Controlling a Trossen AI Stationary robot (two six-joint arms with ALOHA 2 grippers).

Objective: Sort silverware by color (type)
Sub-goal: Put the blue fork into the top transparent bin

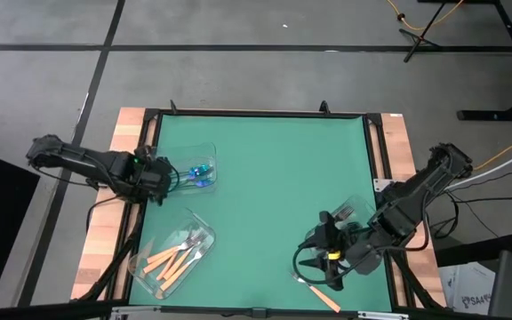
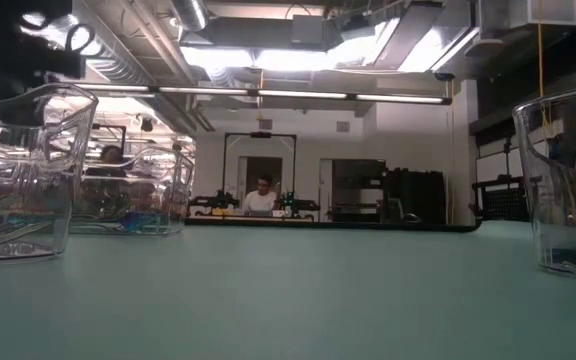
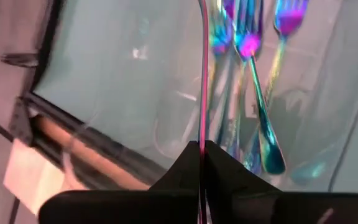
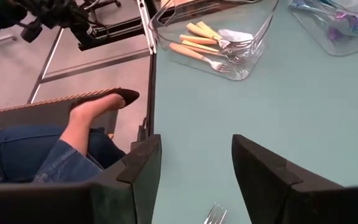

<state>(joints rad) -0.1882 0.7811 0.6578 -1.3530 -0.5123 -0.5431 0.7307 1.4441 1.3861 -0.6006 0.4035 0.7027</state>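
Our right gripper (image 1: 325, 264), fingers spread, hovers over the orange-handled silver-tined fork (image 1: 323, 292) near the table's front edge. We should descend square across the handle. Left gripper (image 1: 160, 176) clenched beside the clear tray of blue-teal forks (image 1: 201, 171).

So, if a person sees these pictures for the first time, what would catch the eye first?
Probably the shiny blue-teal forks in the clear tray at the table's left edge, where the shut left gripper hangs. Next, the orange-handled forks piled in another clear tray near the front left. At the front right, the right gripper stands open over one orange-handled fork lying alone on the green mat.
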